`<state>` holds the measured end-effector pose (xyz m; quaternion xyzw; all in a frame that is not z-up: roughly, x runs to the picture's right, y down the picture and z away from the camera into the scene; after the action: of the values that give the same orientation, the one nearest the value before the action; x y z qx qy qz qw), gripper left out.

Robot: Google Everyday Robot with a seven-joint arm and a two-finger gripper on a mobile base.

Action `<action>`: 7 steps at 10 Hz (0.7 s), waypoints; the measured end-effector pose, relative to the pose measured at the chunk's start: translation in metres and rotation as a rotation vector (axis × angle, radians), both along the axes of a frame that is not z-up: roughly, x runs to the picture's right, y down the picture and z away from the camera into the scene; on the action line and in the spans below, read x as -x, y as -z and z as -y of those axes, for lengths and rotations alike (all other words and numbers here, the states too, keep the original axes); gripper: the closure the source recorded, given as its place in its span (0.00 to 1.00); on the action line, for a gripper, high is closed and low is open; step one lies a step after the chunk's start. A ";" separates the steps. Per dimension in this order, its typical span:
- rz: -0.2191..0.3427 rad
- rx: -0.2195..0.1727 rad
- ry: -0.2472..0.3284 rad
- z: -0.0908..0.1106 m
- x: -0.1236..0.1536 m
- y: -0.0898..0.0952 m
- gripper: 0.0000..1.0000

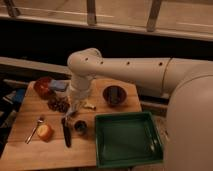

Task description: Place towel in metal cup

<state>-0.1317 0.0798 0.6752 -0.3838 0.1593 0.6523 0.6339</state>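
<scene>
The small metal cup (pixel 80 126) stands upright on the wooden table (pixel 30 112), left of the green tray. My gripper (pixel 73 108) hangs from the white arm just above and a little behind-left of the cup. A pale scrap (pixel 69 114) shows under the gripper; I cannot tell whether it is the towel. A blue cloth-like thing (pixel 59 85) lies at the back left, beside a red-brown bowl.
A green tray (pixel 127 138) fills the front right. A dark red bowl (pixel 114 95) and a red-brown bowl (pixel 42 86) stand at the back. A brown clump (pixel 58 104), a yellowish bit (pixel 90 105), a black utensil (pixel 66 133), an orange fruit (pixel 45 132) and a spoon (pixel 35 129) lie around the cup.
</scene>
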 end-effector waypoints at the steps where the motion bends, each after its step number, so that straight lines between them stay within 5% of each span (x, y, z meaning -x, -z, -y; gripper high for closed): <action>1: -0.016 0.010 -0.010 -0.005 -0.005 -0.002 1.00; 7: -0.085 0.084 -0.140 -0.054 -0.051 -0.012 1.00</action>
<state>-0.0809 0.1339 0.6874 -0.3920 0.1861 0.7035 0.5628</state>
